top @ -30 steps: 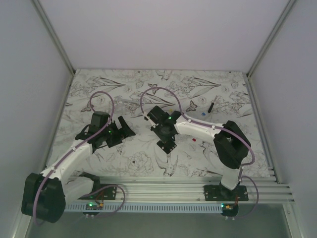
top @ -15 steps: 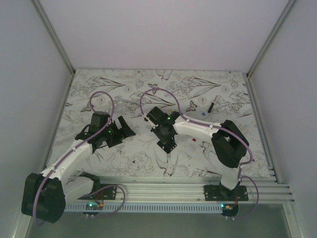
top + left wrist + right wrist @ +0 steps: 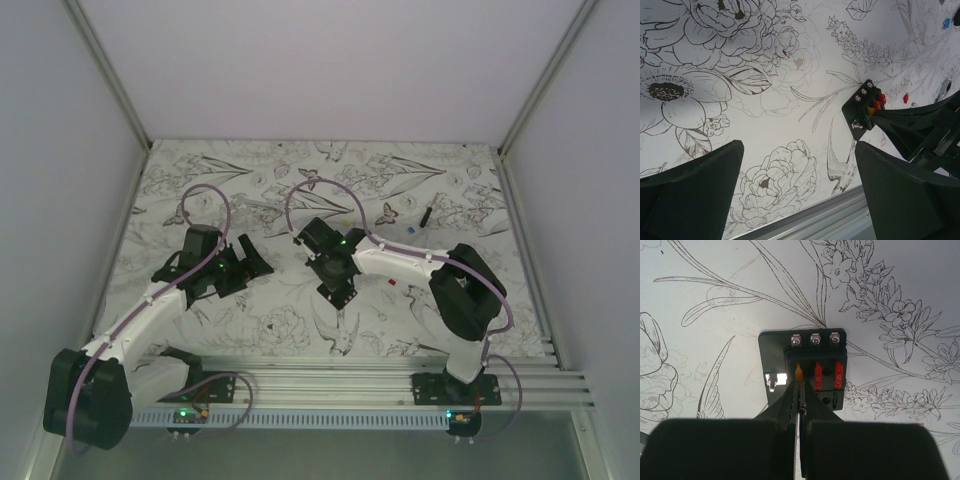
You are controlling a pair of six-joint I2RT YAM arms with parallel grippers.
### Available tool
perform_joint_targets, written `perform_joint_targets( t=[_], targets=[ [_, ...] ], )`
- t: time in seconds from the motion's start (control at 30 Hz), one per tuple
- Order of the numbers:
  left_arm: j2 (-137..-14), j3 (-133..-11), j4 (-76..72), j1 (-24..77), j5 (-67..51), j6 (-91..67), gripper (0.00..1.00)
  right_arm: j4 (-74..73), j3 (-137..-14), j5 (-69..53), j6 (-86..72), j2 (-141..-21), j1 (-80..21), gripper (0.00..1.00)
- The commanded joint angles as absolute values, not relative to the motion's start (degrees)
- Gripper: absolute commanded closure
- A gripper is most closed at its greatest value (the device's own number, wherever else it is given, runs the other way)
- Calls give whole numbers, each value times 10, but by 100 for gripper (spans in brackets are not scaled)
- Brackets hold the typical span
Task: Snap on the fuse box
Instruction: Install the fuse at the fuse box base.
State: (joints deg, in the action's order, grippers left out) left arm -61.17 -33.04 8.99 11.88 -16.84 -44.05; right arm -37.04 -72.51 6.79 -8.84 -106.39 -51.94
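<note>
The fuse box [image 3: 805,347] is a small black square box lying flat on the flower-print table, with one orange fuse [image 3: 798,372] and two red fuses in its face. It also shows in the top view [image 3: 341,291] and the left wrist view [image 3: 861,106]. My right gripper [image 3: 801,386] stands over the box, its jaws closed to a thin slit, with the tips at the near end of the orange fuse. My left gripper [image 3: 797,150] is open and empty, hovering over the table to the left of the box [image 3: 250,262].
A loose red fuse [image 3: 392,283] lies right of the box. A blue fuse [image 3: 412,229] and a short black bar [image 3: 426,215] lie farther back right. An aluminium rail [image 3: 400,375] runs along the near edge. Walls close in left and right.
My right wrist has shifted slightly over the fuse box, staying at the orange fuse. The left arm has not moved.
</note>
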Motion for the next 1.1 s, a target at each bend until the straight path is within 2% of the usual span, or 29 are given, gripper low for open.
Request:
perform_joint_targets(
  t=[0.0, 0.37, 0.53, 0.63, 0.77, 1.07],
  targets=[
    [-616, -325, 93, 114, -172, -437, 0, -409, -650, 85, -108, -1154, -515, 100],
    [-618, -323, 92, 114, -174, -440, 0, -424, -732, 106, -90, -1207, -519, 100],
    [-617, -321, 91, 114, -175, -440, 0, -423, -727, 107, -97, -1230, -522, 100],
    [-615, -321, 91, 114, -176, -439, 0, -408, -722, 95, -99, -1205, -523, 100],
    [-614, -321, 91, 114, -178, -440, 0, -381, -731, 72, -99, -1135, -525, 93],
    [-605, -322, 90, 114, -183, -444, 0, -333, -778, 84, -98, -1059, -526, 80]
  ],
)
